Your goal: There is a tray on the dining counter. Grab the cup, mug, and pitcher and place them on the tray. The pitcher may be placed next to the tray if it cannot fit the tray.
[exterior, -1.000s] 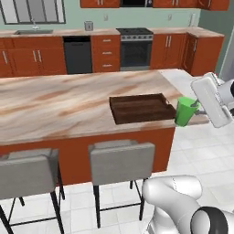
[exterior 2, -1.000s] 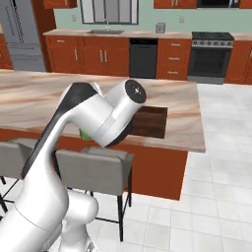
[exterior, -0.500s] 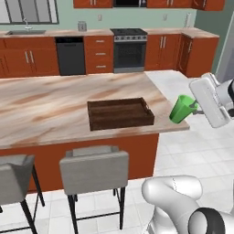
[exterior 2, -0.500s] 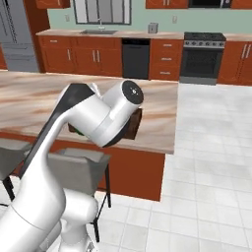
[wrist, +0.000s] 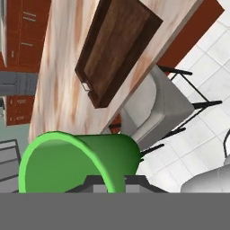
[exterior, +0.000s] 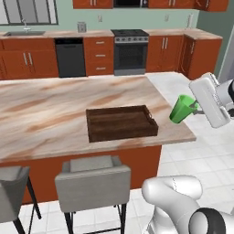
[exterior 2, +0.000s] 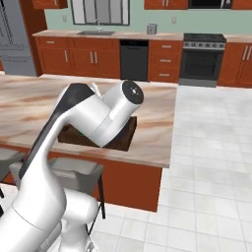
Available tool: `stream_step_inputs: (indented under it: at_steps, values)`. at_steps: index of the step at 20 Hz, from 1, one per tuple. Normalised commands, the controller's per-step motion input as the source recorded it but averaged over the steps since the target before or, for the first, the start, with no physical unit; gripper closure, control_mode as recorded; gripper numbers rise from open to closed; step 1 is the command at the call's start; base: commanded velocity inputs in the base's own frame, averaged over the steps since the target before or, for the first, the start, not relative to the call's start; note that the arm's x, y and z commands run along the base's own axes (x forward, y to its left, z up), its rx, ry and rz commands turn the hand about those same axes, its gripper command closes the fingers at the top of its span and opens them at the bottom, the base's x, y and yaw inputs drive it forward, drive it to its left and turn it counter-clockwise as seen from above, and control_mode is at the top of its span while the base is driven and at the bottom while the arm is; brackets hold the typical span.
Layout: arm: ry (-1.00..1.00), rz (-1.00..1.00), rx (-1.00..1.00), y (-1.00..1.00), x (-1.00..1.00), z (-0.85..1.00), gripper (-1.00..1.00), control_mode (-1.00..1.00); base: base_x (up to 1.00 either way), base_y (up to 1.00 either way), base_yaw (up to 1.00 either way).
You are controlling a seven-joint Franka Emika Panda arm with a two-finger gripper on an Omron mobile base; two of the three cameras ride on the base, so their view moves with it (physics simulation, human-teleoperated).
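A kitchen of reddish-brown cabinets, with a black stove and a dishwasher on the far wall, surrounds the marbled dining worktop where we find the robot at work. The dark wooden tray sits empty near the worktop's right end, its long axis running left to right along the near edge. We see the tool closed tight on the green cup, which hangs tilted in the air on the robot's side of the worktop, clear of the surface and short of the tray. That gap is, in our judgement, what the coming move turns on: the cup must travel mainly forward, toward the far side, over the tray, and come upright before it is set down.

The left base view gives us cup, tray and the space between them at once. From the right base camera, the white arm covers most of the tray, leaving brown parts showing on both sides. The hand camera shows us the cup close up, rim toward us at the left, with the tray beyond it and one grey stool below the worktop's edge.
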Motion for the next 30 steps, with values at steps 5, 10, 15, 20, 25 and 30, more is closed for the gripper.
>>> stream_step_inputs:
  at_steps: [5,10,15,20,25,30]
  values:
    - [0.0,0.0,0.0,0.0,0.0,0.0,1.0,1.0,0.31,-0.02,0.02]
    - [0.0,0.0,0.0,0.0,0.0,0.0,1.0,1.0,0.31,0.0,0.01]
    - [0.18,0.13,0.0,0.17,0.66,-0.13,1.0,-1.0,0.12,0.01,0.01]
    - [0.25,0.22,-0.02,0.3,0.81,-0.26,1.0,-1.0,0.0,0.0,0.0]
    - [0.16,0.19,0.0,0.28,0.68,-0.17,1.0,-1.0,0.0,0.0,0.0]
    - [0.03,0.12,0.0,0.31,0.4,-0.12,1.0,-1.0,0.0,0.0,0.0]
